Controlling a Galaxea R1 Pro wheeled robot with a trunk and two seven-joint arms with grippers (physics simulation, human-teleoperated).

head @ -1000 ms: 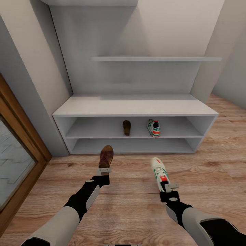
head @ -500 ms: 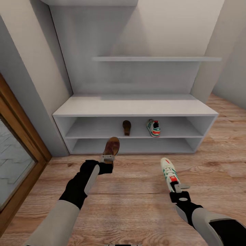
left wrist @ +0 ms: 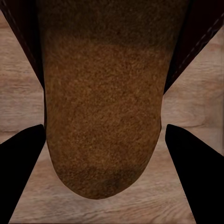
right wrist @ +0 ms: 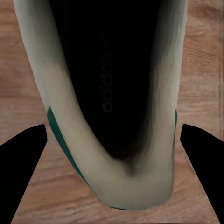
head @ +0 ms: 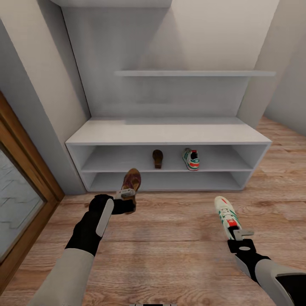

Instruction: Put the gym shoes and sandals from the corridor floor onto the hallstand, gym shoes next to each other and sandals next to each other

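Observation:
My left gripper [head: 126,194] is shut on the heel of a dark brown sandal [head: 131,180], held above the floor in front of the hallstand [head: 165,132]; its footbed [left wrist: 105,102] shows close up in the left wrist view. My right gripper [head: 241,233] is shut on the heel of a white gym shoe [head: 225,213] with green stripes, out to the right over the corridor floor [head: 170,246]; its dark opening [right wrist: 112,84] shows in the right wrist view. On the hallstand's upper open shelf rest the other sandal [head: 157,158] and the other gym shoe [head: 191,159], a small gap apart.
A wood-framed glass door [head: 19,187] lines the left side. Grey walls close in at both sides of the hallstand. A floating shelf [head: 193,73] hangs on the back panel above the bench top. The lower open shelf [head: 165,182] holds nothing.
The left arm carried the sandal up and toward the hallstand, then slightly left. The right arm swung the gym shoe out to the right.

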